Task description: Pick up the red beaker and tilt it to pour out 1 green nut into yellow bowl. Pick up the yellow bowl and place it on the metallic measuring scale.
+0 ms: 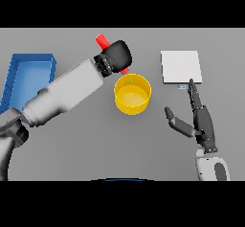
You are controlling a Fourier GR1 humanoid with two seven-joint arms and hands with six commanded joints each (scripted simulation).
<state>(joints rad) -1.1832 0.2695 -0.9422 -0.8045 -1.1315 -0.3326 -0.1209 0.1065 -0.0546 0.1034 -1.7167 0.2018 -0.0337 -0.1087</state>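
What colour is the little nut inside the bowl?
Green. The nut sits near the yellow bowl's far rim, head view.

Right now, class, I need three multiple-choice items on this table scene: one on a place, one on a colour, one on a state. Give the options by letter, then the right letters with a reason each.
1. Where does the flat white metallic measuring scale lie relative to the round yellow bowl?
A. On the robot's right of it
B. On the robot's left of it
C. Under it

2. What colour is the open box at the table's left side?
A. Green
B. Blue
C. Orange

3. What is the state of the left hand?
A. Open and flat on the table
B. Resting inside the bowl
C. Shut on the red beaker

Answers: 1 A, the scale lies apart from the bowl, toward the right hand. 2 B, its walls are blue. 3 C, red shows on both sides of the curled hand, above the bowl's far rim.
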